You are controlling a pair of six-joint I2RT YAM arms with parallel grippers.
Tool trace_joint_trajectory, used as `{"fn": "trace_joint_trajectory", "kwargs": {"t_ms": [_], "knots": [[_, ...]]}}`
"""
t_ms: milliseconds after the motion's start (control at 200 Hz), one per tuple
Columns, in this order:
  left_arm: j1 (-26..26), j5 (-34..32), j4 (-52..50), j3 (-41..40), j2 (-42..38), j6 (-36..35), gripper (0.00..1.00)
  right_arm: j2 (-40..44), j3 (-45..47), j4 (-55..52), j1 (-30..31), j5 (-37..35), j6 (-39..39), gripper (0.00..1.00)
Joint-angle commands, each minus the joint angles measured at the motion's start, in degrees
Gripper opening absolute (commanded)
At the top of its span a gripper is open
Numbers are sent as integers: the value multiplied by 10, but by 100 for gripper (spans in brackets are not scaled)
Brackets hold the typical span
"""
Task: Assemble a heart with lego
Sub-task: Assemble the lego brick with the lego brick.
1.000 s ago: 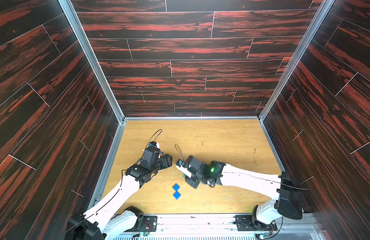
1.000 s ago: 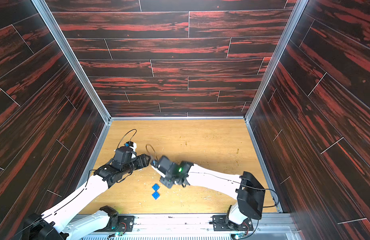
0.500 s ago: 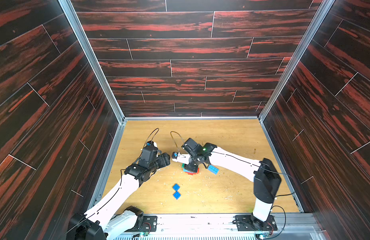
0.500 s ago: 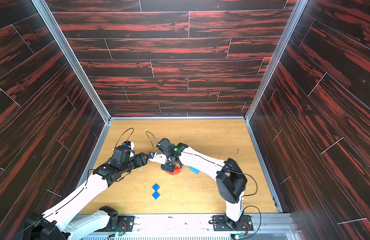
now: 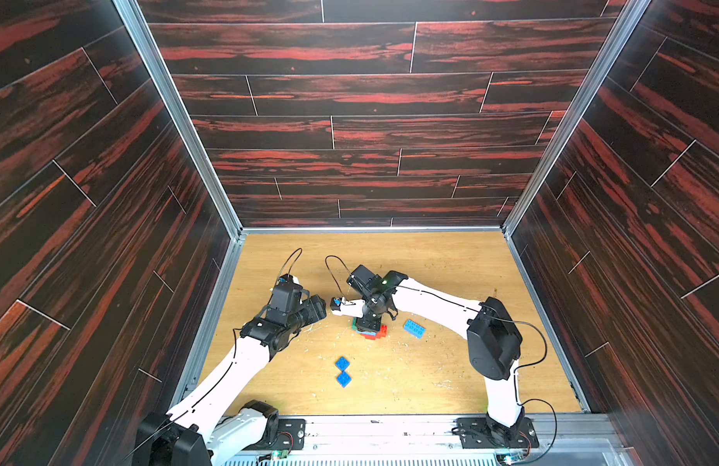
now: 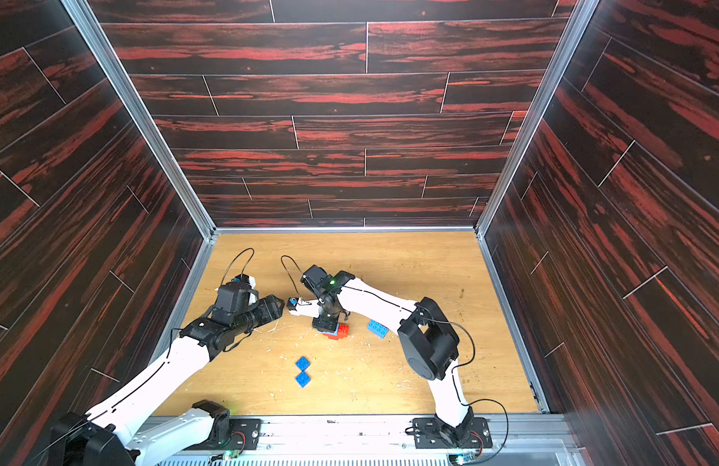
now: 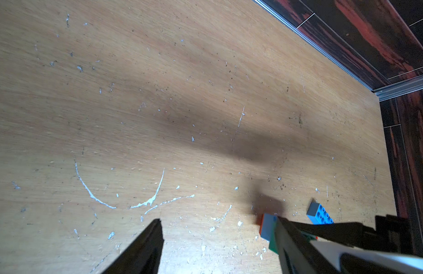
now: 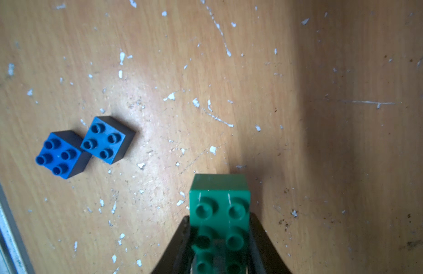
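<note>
Red, light-blue and green plastic-brick heart [image 5: 378, 333] is half-built, right gripper [image 5: 369, 322] jaws clenched on it; left gripper [image 5: 318, 307] jaws released; three blue bricks [image 5: 343, 364] lie loose near it.

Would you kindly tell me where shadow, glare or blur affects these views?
Left wrist view: a broad shadow crosses the table. Right wrist view: glare whitens the table beside the blue bricks; the green brick blurs nearest the camera.
</note>
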State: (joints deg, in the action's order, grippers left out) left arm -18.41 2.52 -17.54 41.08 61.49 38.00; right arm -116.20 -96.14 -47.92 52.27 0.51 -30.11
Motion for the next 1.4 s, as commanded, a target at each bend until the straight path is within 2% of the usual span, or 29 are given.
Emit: {"fn": "trace_joint_trajectory", "kwargs": {"t_ms": [0, 276, 757, 1152, 1393], "knots": [[3, 2, 1, -8, -1, 1, 78, -19, -21, -22, -2, 17, 5, 1], [4, 3, -1, -8, -1, 1, 78, -24, -32, -33, -11, 21, 19, 8], [5, 1, -5, -10, 0, -1, 78, -22, -26, -39, -16, 41, 28, 11], [5, 0, -9, -14, -3, -1, 78, -28, -18, -25, -15, -12, 36, 15], [5, -1, -11, -13, -1, -1, 78, -31, -27, -35, -15, 31, 38, 18]]}}
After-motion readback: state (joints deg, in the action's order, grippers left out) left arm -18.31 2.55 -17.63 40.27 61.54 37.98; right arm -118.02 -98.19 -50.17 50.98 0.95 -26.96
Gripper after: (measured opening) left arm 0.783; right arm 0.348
